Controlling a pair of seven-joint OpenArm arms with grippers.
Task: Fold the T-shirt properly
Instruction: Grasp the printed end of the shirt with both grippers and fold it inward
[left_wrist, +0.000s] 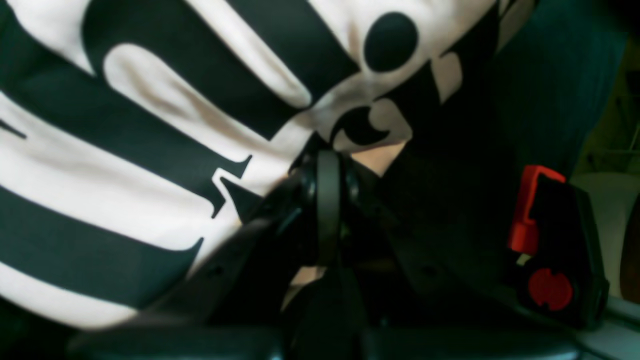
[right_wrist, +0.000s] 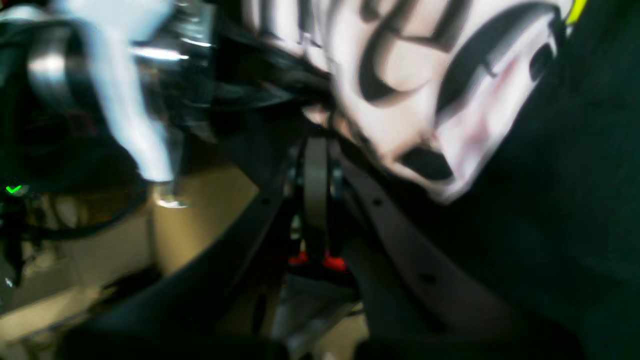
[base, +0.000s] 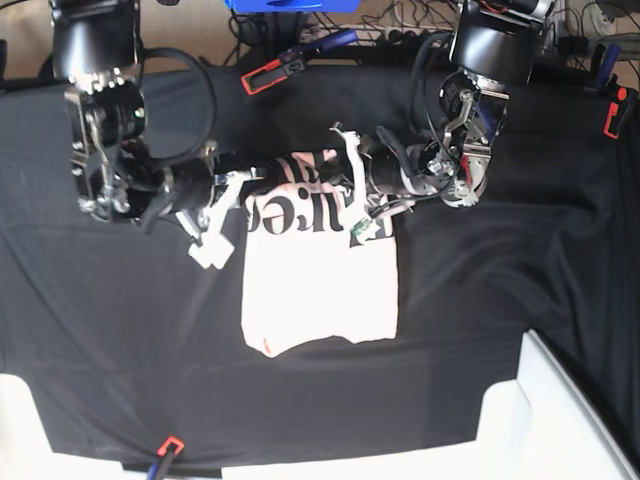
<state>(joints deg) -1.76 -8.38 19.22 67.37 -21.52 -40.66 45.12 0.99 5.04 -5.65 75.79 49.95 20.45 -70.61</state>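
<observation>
Base view shows me the T-shirt (base: 318, 285) on the black cloth (base: 520, 260), lettered top edge lifted. Left gripper (base: 352, 183) and right gripper (base: 243, 190) are each clamped on that edge.

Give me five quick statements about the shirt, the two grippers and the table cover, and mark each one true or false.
1. The T-shirt lies on a white cloth. False: on a black cloth.
2. The left gripper is shut on the T-shirt. True.
3. Black lettering shows on the raised far part of the shirt. True.
4. The right gripper is wide open. False: it is shut at the shirt's edge.
5. The shirt is blue. False: pale pink.
</observation>
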